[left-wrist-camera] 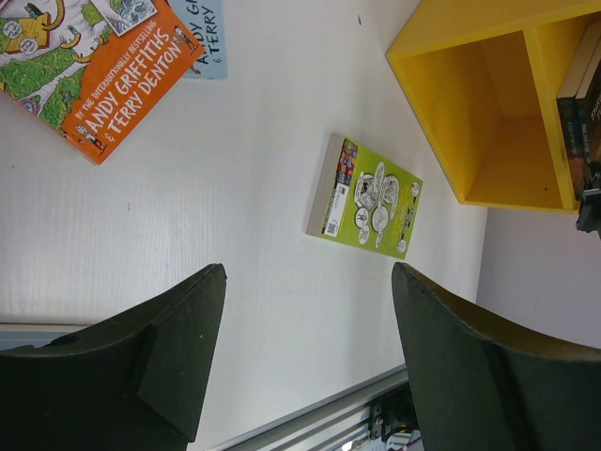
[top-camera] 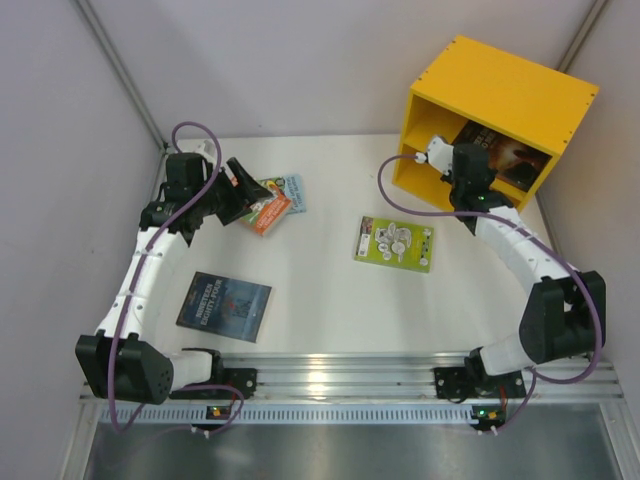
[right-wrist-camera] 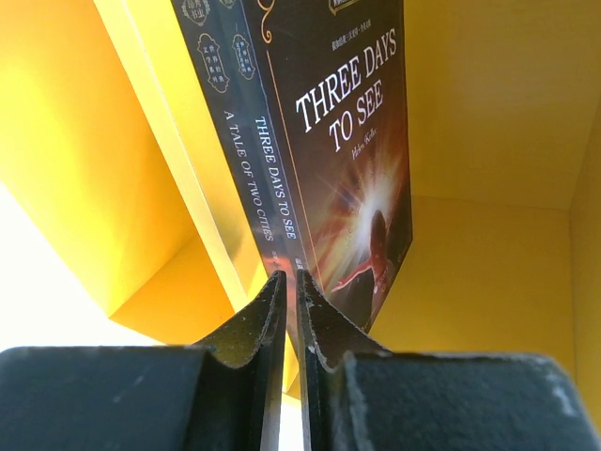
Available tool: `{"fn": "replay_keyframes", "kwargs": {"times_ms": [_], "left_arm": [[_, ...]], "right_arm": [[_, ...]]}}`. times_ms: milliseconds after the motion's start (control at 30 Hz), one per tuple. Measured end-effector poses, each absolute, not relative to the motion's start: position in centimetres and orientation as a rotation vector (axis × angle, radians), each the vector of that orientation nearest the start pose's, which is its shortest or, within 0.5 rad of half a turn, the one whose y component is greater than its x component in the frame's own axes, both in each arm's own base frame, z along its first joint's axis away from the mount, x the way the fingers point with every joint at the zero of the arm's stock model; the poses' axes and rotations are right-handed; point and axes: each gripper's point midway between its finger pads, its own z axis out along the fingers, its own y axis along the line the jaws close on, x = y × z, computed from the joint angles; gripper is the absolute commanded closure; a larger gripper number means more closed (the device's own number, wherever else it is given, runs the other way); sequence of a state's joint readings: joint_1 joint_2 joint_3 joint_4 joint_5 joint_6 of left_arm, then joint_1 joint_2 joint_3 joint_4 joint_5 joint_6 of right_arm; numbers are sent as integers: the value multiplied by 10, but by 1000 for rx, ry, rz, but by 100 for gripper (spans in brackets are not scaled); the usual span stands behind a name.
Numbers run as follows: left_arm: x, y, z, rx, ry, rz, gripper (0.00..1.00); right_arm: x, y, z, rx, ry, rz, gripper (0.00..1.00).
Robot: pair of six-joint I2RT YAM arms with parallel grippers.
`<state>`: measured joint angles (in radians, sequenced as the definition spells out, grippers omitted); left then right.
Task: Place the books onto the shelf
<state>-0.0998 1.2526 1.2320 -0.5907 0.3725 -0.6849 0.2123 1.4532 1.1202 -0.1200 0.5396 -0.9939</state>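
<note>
As the top camera shows it, shelf (top-camera: pixel 500 85): a bright yellow box at the far right corner of the table (top-camera: pixel 320 290), its open front turned toward the arms.
right gripper (right-wrist-camera: pixel 289 277): inside the shelf; from above its fingers are hidden behind the wrist, and only the right wrist view shows them.
right jaws: almost together, with a thin slit between them and the tips at the lower end of a dark spine (whether they pinch it, I cannot tell).
Three Days to See (right-wrist-camera: pixel 347 141): a dark book with a reddish glow, in the shelf; its title is readable only in the right wrist view.
A Tale of Two Cities (right-wrist-camera: pixel 225 85): a second dark book, touching the first one, next to a yellow board.
left gripper (left-wrist-camera: pixel 310 272): at the far left of the table, jaws wide apart with only table surface between them.
orange book (left-wrist-camera: pixel 113 75): flat on the table, partly over the light blue book (left-wrist-camera: pixel 208 38), just beside the left gripper.
lime green book (top-camera: pixel 395 243): flat in the middle of the table, well apart from both grippers; the left wrist view shows also its page edge.
blue-grey book (top-camera: pixel 224 306): flat near the left arm, seen whole only from above.
</note>
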Motion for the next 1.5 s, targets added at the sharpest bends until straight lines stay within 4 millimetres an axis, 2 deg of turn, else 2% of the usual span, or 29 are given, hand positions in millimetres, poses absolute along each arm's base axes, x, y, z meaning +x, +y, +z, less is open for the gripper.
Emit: {"fn": "replay_keyframes", "kwargs": {"times_ms": [433, 1100, 1233, 1333, 1400, 1433, 1500], "left_arm": [[342, -122, 262, -441, 2218, -834, 24], [343, -119, 261, -443, 2215, -811, 24], [343, -116, 254, -446, 2224, -780, 24], [341, -111, 242, -468, 2242, -746, 26], [340, -108, 234, -489, 2254, -727, 26], [340, -107, 231, -500, 2261, -714, 26], [340, -100, 220, -538, 2268, -675, 24]], "right_arm": [[436, -40, 228, -880, 1959, -1053, 92], [436, -41, 224, -870, 1974, -1043, 91], [436, -22, 227, -888, 1965, -975, 89], [433, 11, 238, -904, 1934, -893, 84], [429, 42, 248, -909, 1905, -822, 80], [427, 64, 253, -912, 1883, -769, 72], [419, 104, 261, -898, 1854, -654, 65]]}}
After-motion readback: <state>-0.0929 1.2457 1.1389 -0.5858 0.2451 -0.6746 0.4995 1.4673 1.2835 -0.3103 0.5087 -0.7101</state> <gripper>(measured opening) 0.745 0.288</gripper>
